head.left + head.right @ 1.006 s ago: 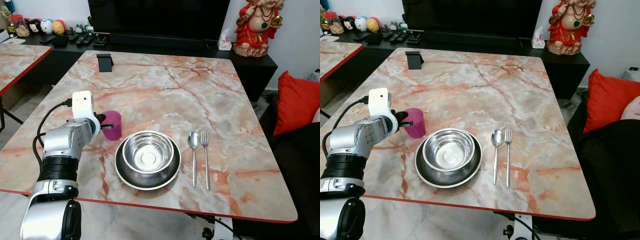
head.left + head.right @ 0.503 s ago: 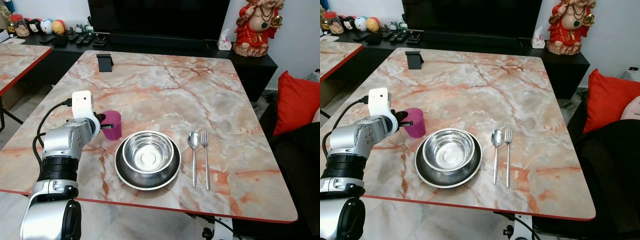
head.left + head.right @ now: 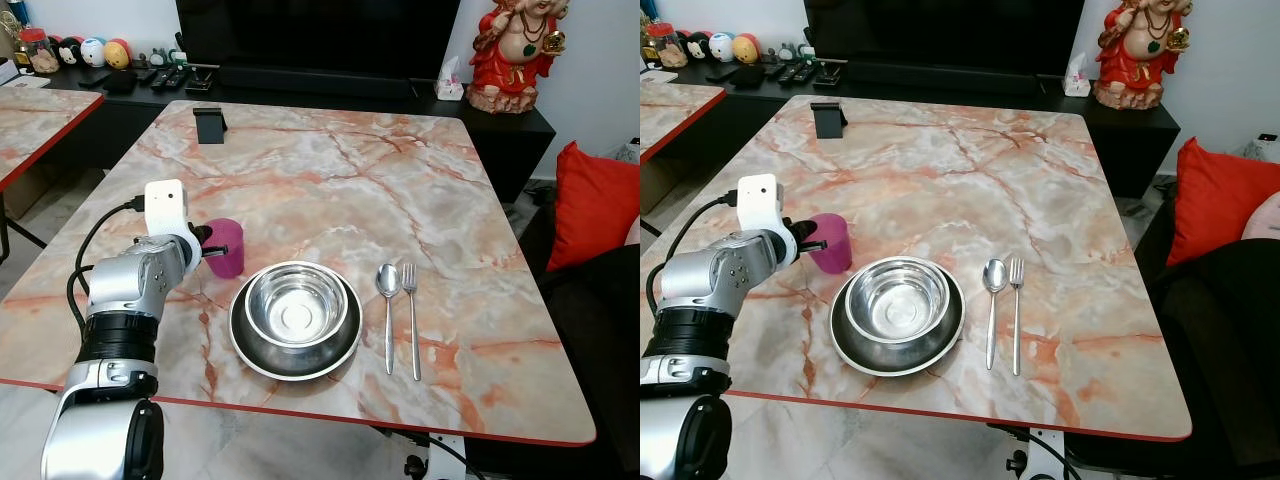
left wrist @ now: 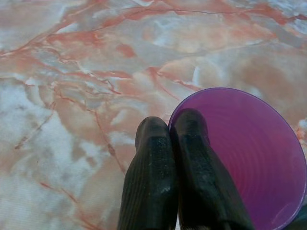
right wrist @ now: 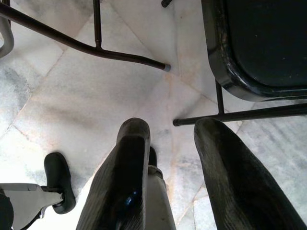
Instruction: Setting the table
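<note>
A purple cup (image 3: 227, 250) stands on the marble table (image 3: 330, 170), just left of a steel bowl (image 3: 296, 303) that sits in a dark plate (image 3: 245, 350). My left gripper (image 3: 207, 246) is shut on the cup's rim. In the left wrist view one finger (image 4: 192, 139) is inside the cup (image 4: 249, 153) and the other presses the wall from outside. A spoon (image 3: 387, 310) and a fork (image 3: 411, 320) lie side by side right of the plate. My right gripper (image 5: 172, 132) hangs open over the tiled floor.
A small black stand (image 3: 210, 125) sits at the table's far left corner. Behind the table are a black console with a TV and a red statue (image 3: 518, 50). A red cushion (image 3: 595, 205) lies to the right, and a second marble table (image 3: 30, 120) is to the left. Black chair legs (image 5: 86, 45) cross the floor.
</note>
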Available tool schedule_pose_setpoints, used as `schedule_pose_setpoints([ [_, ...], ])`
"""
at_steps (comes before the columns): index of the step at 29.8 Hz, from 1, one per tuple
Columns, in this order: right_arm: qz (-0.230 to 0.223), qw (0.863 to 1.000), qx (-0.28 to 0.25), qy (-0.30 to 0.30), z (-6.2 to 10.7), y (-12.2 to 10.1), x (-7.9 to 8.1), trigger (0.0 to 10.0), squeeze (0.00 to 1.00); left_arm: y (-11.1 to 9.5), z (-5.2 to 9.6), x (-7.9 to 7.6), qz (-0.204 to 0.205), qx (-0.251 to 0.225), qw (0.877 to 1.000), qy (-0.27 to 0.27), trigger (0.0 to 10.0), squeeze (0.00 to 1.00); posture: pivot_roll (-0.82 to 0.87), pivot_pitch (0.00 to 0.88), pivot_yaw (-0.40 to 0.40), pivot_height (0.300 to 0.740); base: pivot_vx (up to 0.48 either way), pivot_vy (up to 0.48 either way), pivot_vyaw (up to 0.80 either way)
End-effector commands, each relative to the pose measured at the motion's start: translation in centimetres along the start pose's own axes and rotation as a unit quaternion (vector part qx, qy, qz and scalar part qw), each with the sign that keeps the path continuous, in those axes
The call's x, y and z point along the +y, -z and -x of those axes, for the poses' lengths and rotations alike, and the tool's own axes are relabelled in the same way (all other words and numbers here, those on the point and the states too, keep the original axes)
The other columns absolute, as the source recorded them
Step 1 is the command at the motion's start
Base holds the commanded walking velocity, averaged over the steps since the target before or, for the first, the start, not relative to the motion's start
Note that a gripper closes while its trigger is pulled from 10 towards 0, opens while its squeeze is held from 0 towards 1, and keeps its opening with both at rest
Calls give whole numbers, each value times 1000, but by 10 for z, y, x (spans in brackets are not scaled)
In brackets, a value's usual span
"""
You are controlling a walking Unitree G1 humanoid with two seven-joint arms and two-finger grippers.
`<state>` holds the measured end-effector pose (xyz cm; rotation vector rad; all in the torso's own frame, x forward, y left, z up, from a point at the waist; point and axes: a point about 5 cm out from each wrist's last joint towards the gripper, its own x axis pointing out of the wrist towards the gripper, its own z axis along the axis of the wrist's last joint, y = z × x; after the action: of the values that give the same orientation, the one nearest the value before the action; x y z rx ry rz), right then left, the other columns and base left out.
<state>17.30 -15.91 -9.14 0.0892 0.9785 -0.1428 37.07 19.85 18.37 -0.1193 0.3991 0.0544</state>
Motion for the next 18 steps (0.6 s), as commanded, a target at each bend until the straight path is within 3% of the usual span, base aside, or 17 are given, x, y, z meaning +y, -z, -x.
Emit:
schedule_pose_setpoints([
  [1, -2, 1000, 5, 2, 0, 1, 0, 10000, 0, 1, 0, -2, -2, 1, 1000, 0, 10000, 478, 69, 0, -41, 731, 0, 0, 0],
  [15, -1, 1000, 6, 1, 0, 2, 0, 10000, 0, 4, 0, -2, -8, 8, 1000, -4, 10000, 482, 69, 0, -39, 731, 0, 0, 0],
  [16, -2, 1000, 7, 2, 0, 2, 1, 10000, 0, 4, 0, -2, -8, 8, 1000, -4, 10000, 647, 69, 0, -39, 731, 0, 0, 0],
  [17, -2, 1000, 7, 2, 0, 2, 1, 10000, 0, 4, 0, -2, -8, 8, 1000, -4, 10000, 647, 69, 0, -39, 731, 0, 0, 0],
  [18, -2, 1000, 7, 2, 0, 2, 1, 10000, 0, 4, 0, -2, -8, 8, 1000, -4, 10000, 839, 68, 0, -37, 731, 0, 0, 0],
])
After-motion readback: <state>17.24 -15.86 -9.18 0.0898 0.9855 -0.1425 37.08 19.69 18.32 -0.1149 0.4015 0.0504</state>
